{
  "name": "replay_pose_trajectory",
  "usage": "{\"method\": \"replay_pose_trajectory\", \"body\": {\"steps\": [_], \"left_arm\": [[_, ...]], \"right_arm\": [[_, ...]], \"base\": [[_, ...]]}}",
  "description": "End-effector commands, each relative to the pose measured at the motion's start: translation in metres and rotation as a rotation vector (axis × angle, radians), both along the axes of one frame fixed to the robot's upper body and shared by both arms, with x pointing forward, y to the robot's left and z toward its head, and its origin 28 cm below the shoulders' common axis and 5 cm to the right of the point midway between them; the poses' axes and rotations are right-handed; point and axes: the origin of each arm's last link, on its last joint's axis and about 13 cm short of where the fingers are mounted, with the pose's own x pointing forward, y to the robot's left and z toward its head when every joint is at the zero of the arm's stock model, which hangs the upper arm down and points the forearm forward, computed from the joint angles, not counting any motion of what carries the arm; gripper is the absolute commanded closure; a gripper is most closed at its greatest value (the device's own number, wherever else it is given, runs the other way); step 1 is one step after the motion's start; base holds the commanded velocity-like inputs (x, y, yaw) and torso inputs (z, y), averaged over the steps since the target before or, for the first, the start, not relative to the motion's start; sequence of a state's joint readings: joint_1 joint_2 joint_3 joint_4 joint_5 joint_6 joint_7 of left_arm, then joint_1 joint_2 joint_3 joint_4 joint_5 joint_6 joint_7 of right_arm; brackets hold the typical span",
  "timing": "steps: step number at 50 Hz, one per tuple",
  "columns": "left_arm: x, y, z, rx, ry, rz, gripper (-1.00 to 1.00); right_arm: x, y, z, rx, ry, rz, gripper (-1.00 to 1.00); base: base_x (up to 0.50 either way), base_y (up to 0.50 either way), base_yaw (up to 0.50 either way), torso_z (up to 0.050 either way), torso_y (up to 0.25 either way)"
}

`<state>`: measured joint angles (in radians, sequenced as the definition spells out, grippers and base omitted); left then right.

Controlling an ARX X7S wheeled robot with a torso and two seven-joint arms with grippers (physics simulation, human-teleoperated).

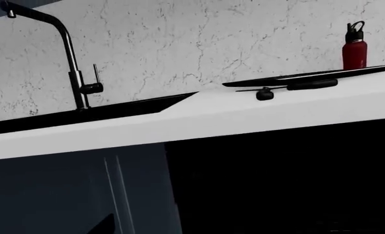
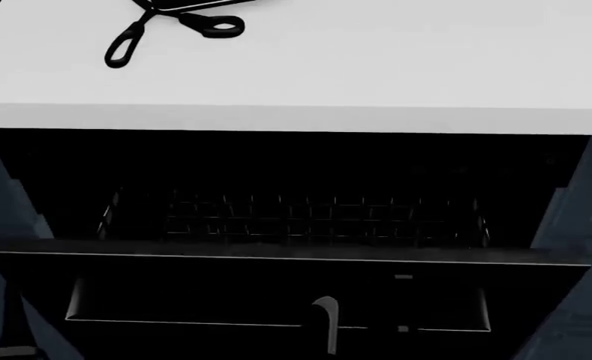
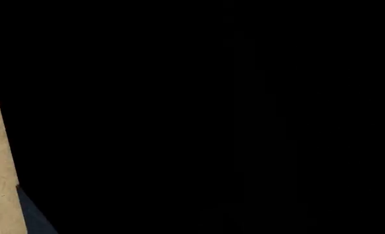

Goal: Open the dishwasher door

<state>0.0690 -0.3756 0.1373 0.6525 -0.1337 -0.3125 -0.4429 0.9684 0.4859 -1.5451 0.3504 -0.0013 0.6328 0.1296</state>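
1. The wide, glossy black dishwasher door (image 2: pixel 275 289) hung under the front edge of the white stone counter (image 2: pixel 376 67), already swung down and outward. The wire rack (image 2: pixel 296 217) showed in the dark opening behind its top rim.

2. Neither gripper appeared in any view, so I could not tell whether the fingers of either were apart, together or clamped on anything. The right wrist view was almost wholly black, apparently very close to a dark surface. The left wrist view looked along the counter past a black sink (image 1: pixel 88 114), a tall dark tap (image 1: pixel 69 53) and a red bottle (image 1: pixel 354 48).

3. I judged the door partly open and the task well along. What remained was letting the panel drop until it lay flat.

4. To do that well, the pull should follow the door's arc about its bottom hinge, down and toward the robot, not straight out. The arm should stay clear of the rack.

5. How the door lay relative to either end effector could not be settled from these views.

6. Black scissors (image 2: pixel 166 26) lay near the counter's front edge, well clear of the door.
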Motion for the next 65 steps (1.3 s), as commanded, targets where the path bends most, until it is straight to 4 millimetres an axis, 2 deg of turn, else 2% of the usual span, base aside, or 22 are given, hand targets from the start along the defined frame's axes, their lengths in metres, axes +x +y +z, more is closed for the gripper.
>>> {"method": "replay_pose_trajectory", "body": {"steps": [1,32,49,65], "left_arm": [[-0.003,0.000,0.004,-0.010,-0.013,-0.027,-1.00],[-0.003,0.000,0.005,-0.010,-0.013,-0.028,-1.00],[-0.006,0.000,0.024,0.007,-0.063,-0.028,-1.00],[-0.011,0.001,0.034,0.022,-0.078,-0.027,-1.00]], "right_arm": [[-0.021,0.029,0.004,0.062,0.022,0.105,1.00],[-0.020,0.030,0.006,0.075,0.018,0.106,1.00],[-0.039,0.020,-0.021,0.067,0.072,0.105,1.00],[-0.068,0.025,-0.040,0.032,0.124,0.159,1.00]], "base": [[0.00,0.00,0.00,0.000,0.000],[0.00,0.00,0.00,0.000,0.000],[0.00,0.00,0.00,0.000,0.000],[0.00,0.00,0.01,-0.001,-0.002]]}}
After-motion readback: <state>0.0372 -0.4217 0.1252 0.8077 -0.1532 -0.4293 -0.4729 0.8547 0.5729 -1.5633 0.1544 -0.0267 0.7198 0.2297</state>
